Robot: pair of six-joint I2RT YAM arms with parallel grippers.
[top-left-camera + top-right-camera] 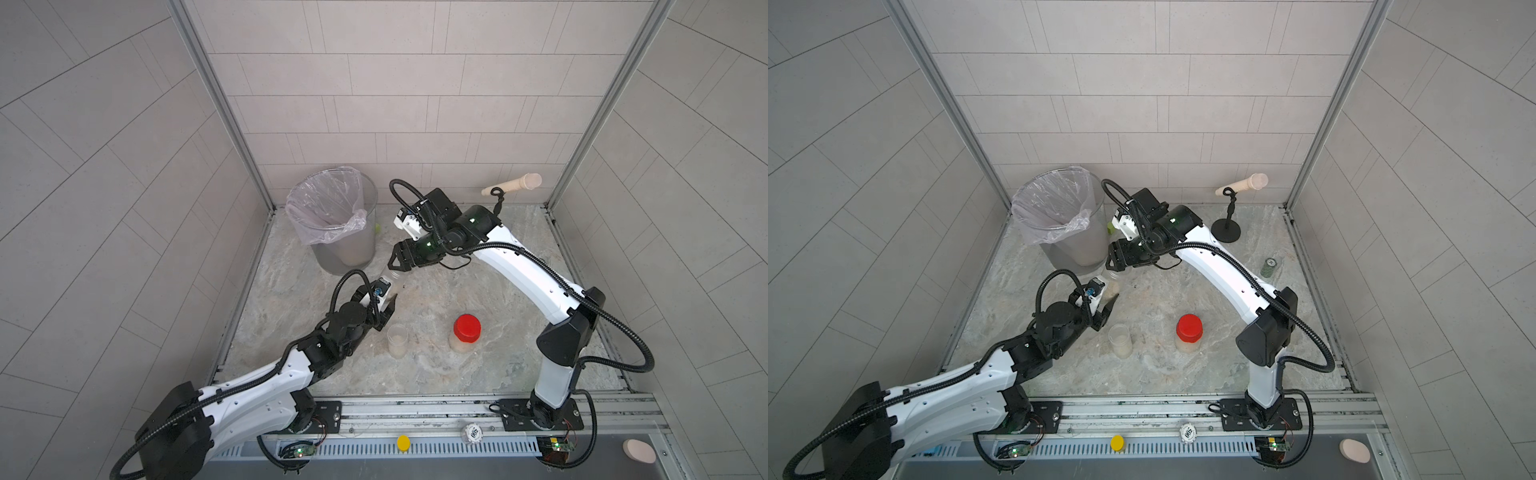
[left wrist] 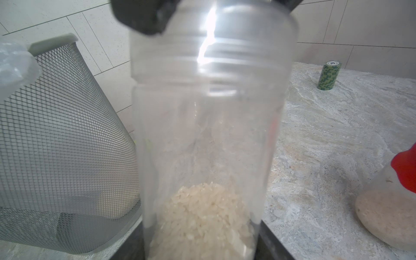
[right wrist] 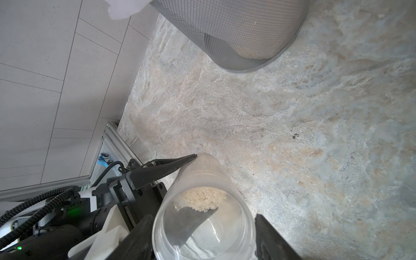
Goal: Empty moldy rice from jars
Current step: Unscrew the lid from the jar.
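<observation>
Waiting nearest the robot's base, two jars stand upright on the worktop point(image 1: 457, 291): a clear jar point(image 1: 397, 341) and, well apart from it, a red-lidded jar point(image 1: 466, 332). Each has moldy rice point(image 1: 462, 345) in its lower part, and both look parked there for a later turn.

Just beyond the clear jar, the left gripper point(image 1: 387, 300) has its fingers point(image 3: 166, 167) spread wide around the body of a third jar point(image 2: 202, 135). It holds that jar lifted and tilted, so the rice sits heaped at the base end. The clear lid point(image 2: 247, 56) end points up and away toward the other arm. That pose seems meant to steady the jar and offer the lid for unscrewing without spilling.

Farther on, the right gripper point(image 1: 398, 269) reaches down to the lid end. Its fingers point(image 3: 270, 238) stand about half open on either side of the lid, very close to it. Whether they already press on it cannot be told from these views, so the lid looks about to be gripped rather than turned.

Beyond both arms, near the held jar, stands the mesh bin point(image 1: 330, 255) with its plastic liner point(image 1: 332, 199). Working this close to the bin should keep the pour short once the lid is off.

Farthest off on the right arm's side, a small green cylinder point(image 1: 1270, 267) stands alone and has no part in this.
</observation>
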